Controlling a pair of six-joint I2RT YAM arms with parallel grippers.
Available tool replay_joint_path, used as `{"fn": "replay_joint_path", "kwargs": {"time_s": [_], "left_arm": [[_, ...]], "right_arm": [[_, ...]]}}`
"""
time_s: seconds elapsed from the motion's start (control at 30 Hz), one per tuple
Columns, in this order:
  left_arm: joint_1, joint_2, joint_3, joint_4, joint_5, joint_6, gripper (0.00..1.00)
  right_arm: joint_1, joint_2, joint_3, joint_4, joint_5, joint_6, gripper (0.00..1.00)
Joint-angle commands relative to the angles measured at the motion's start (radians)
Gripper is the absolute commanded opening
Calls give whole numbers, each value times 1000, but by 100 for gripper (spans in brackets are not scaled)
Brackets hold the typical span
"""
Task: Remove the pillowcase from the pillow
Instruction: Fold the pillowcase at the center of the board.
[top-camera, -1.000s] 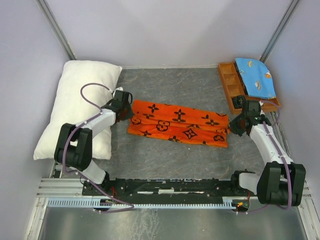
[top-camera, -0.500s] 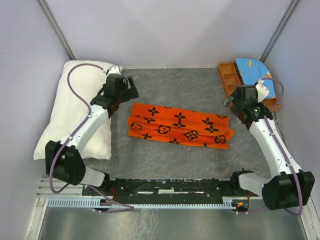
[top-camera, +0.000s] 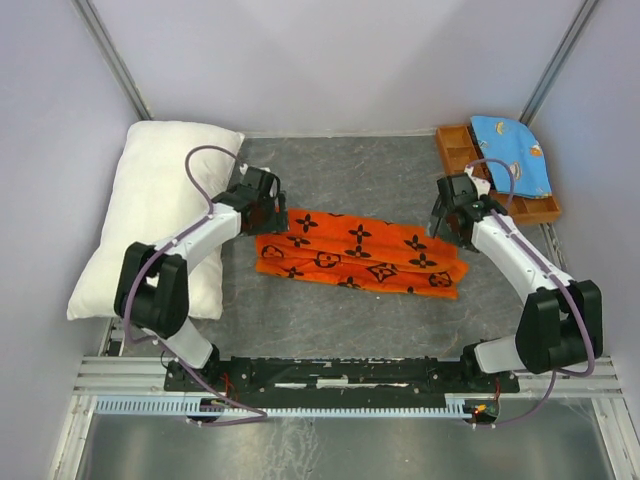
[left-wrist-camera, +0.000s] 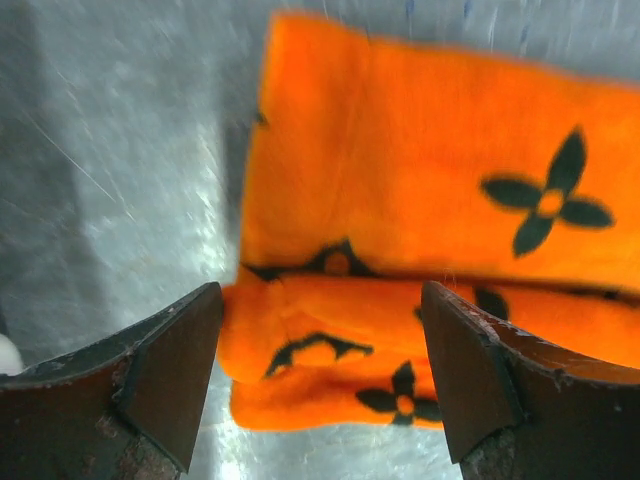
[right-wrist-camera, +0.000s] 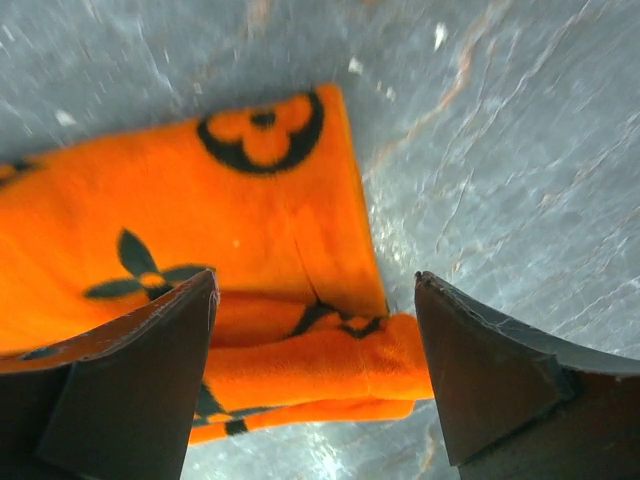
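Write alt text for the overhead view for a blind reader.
A folded orange pillowcase lies on a grey table, the open left hand at one end, the open right hand at the other. A bare white pillow lies at left; a wooden tray holding a blue cloth sits far right.
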Motion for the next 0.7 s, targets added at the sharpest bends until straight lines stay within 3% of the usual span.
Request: {"fn": "replay_joint_path", "kwargs": {"time_s": [0.0, 0.27, 0.43, 0.67], "left_arm": [[-79, -73, -92, -36, 10, -18, 85], [-131, -219, -243, -81, -6, -116, 82], [-134, -237, -97, -124, -35, -71, 82], [-139, -75, 96, -71, 10, -20, 81]], "right_arm": [[59, -49, -101, -26, -74, -4, 86], [140, -173, -234, -86, -33, 89, 84], [166, -174, -121, -66, 45, 79, 84], [315, -1, 57, 0, 54, 70, 81]]}}
